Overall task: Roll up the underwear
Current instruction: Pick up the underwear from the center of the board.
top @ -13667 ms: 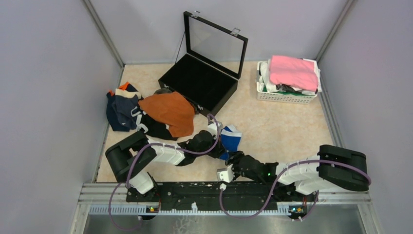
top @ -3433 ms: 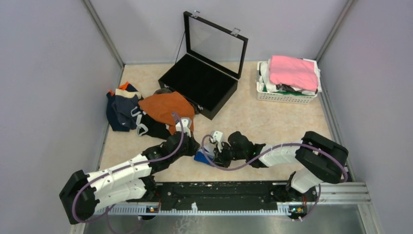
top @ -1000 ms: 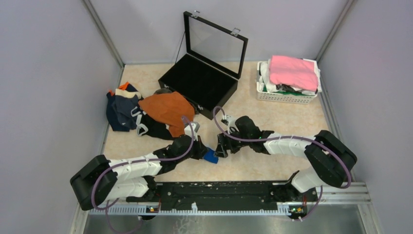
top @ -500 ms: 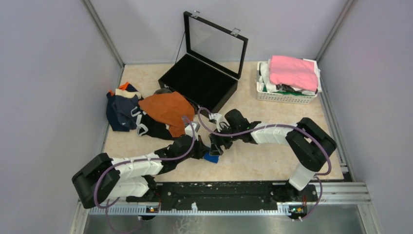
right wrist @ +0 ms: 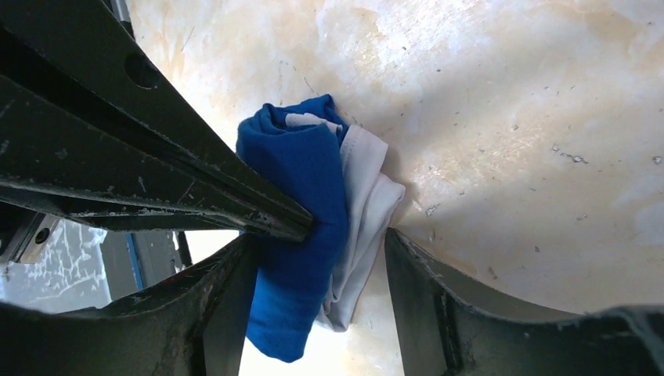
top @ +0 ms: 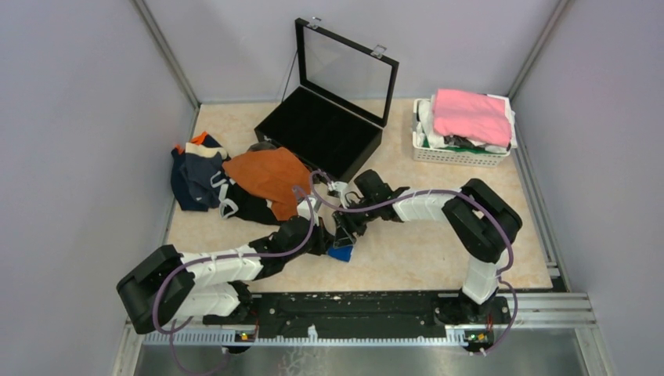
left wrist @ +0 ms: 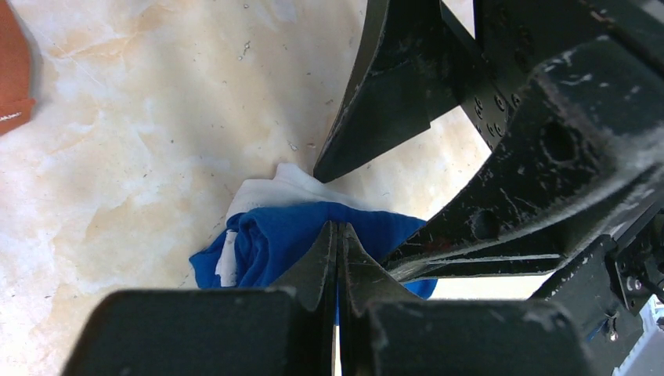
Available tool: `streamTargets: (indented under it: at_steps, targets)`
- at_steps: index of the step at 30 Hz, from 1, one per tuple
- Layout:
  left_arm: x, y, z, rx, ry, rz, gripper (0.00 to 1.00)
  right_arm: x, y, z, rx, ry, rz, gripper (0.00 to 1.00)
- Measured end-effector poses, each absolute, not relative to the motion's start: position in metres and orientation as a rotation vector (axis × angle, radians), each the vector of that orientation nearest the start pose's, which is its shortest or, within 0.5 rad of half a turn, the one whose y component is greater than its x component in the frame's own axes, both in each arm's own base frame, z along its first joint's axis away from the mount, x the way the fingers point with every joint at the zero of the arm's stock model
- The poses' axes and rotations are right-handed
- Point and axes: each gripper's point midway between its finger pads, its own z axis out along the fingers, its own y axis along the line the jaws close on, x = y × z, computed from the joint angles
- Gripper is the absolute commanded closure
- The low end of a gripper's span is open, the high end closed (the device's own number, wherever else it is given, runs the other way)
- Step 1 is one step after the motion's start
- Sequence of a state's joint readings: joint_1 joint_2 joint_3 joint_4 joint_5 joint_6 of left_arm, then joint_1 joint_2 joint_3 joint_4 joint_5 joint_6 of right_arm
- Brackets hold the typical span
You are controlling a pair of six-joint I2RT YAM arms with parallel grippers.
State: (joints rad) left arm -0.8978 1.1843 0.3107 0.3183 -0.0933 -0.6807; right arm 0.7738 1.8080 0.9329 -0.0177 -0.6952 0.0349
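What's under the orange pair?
A black pair with a white waistband sticks out from under the orange pair, near side; anything more underneath is covered.

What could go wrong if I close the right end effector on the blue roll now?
1. The left end effector, shut, presses its tip into the blue underwear roll between the jaws of the right end effector; closing could clamp that tip too.
2. The white waistband bulges loose at the roll's side, so pulling the left tip out could drag it open.

Desk (top: 446, 223): black case (top: 317, 141) at far edge, basket (top: 456, 156) in far right corner, underwear heap (top: 266, 178) by left edge, blue roll (top: 340, 253) toward near edge.
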Motion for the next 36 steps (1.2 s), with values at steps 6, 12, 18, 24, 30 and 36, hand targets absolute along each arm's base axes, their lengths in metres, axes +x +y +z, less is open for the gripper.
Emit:
streamTargets:
  at_steps: [6,12,18,24,30,36]
  targets:
    - [0.192,-0.256,0.049,0.184,2.232,-0.809,1.0,0.188,0.348,0.028,-1.226,2.269,1.243,0.62]
    - [0.192,-0.256,0.048,0.184,2.234,-0.808,1.0,0.182,0.349,0.026,-1.216,2.295,1.291,0.77]
    - [0.193,-0.255,0.05,0.179,2.234,-0.8,1.0,0.184,0.348,0.027,-1.18,2.313,1.308,0.97]
    - [0.203,-0.247,0.071,0.165,2.269,-0.678,1.0,0.184,0.348,0.027,-1.147,2.286,1.327,1.0]
    - [0.226,-0.238,0.147,0.063,2.115,-0.637,1.0,0.179,0.332,0.033,-1.095,2.26,1.246,1.0]
    - [0.226,-0.212,0.15,-0.029,2.116,-0.546,1.0,0.184,0.315,0.052,-1.028,2.214,1.125,1.0]
